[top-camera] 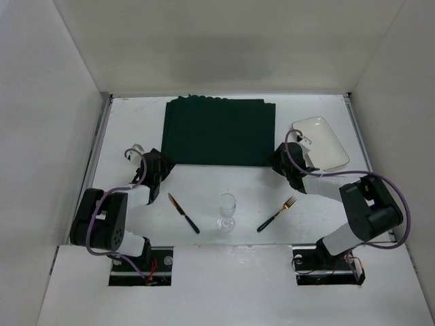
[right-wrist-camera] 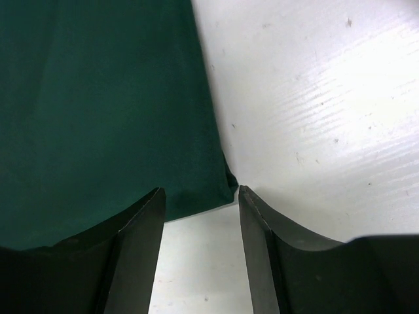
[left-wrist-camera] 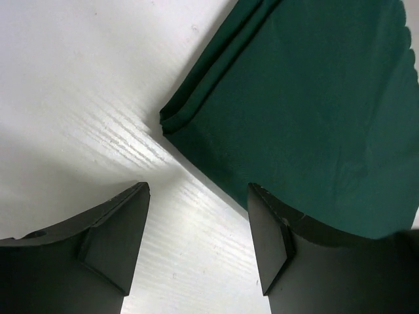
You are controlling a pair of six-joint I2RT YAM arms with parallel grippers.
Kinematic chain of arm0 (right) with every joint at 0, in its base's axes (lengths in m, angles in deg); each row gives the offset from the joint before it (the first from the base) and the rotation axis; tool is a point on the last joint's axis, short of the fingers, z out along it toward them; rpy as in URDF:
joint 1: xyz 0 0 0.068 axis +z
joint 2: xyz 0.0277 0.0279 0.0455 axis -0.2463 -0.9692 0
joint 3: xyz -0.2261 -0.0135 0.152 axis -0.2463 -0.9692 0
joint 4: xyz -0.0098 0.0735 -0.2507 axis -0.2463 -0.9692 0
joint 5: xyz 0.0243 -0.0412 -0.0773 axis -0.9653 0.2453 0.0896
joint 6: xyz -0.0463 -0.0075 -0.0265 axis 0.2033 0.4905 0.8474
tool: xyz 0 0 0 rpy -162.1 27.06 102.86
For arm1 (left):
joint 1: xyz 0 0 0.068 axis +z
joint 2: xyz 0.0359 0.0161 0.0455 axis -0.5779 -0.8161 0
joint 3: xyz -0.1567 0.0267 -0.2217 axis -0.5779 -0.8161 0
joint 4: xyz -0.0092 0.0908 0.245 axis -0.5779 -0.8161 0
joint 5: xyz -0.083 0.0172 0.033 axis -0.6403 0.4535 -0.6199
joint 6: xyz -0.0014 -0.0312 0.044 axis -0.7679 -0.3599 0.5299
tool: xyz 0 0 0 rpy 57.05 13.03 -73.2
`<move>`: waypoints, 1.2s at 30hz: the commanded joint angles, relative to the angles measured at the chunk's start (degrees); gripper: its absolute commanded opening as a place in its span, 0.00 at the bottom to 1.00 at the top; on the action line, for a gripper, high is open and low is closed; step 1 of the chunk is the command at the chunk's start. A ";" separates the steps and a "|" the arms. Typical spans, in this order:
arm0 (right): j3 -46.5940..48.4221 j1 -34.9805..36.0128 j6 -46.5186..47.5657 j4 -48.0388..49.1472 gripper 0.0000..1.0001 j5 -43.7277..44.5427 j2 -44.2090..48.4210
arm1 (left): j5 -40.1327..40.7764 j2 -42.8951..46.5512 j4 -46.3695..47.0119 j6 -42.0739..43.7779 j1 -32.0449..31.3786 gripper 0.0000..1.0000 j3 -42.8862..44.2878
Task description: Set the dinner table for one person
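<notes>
The white dinner table (top-camera: 132, 125) carries a dark green cloth mat (top-camera: 217, 132) at the back middle. A white rectangular plate (top-camera: 321, 142) lies to the right of the mat. Near the front lie a knife (top-camera: 183, 212), an upright clear glass (top-camera: 227, 212) and a gold fork (top-camera: 277, 213). My left gripper (top-camera: 165, 165) is open and empty at the mat's near-left corner (left-wrist-camera: 171, 122). My right gripper (top-camera: 277, 161) is open and empty at the mat's near-right corner (right-wrist-camera: 226, 186). In both wrist views, bare table shows between the fingers (left-wrist-camera: 118, 229) (right-wrist-camera: 141, 242).
White walls enclose the table on the left, back and right. The plate sits close behind my right arm's wrist. The knife, glass and fork lie in a row between the two arm bases.
</notes>
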 commanded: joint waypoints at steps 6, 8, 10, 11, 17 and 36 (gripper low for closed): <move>2.40 -0.02 -2.75 1.14 0.56 -2.73 -4.38 | 2.94 -4.53 7.60 -4.02 0.38 0.53 0.71; 2.84 -0.02 -3.10 1.14 0.57 -3.34 -4.99 | 3.29 -5.14 8.30 -4.11 -0.06 0.50 1.15; 3.19 -0.20 -3.71 1.31 0.56 -3.26 -5.61 | 4.08 -6.28 8.83 -4.11 -0.06 0.47 1.85; 3.80 -0.37 -3.89 1.58 0.54 -3.26 -6.40 | 4.26 -6.81 8.92 -4.11 0.11 0.45 2.20; 5.57 -0.20 -4.77 2.28 0.19 -3.96 -9.30 | 4.18 -10.50 11.20 -4.37 0.64 0.13 2.91; -14.02 0.33 -3.62 -0.08 0.09 -9.67 16.34 | 2.33 27.97 -13.91 -1.99 -4.18 0.05 -12.38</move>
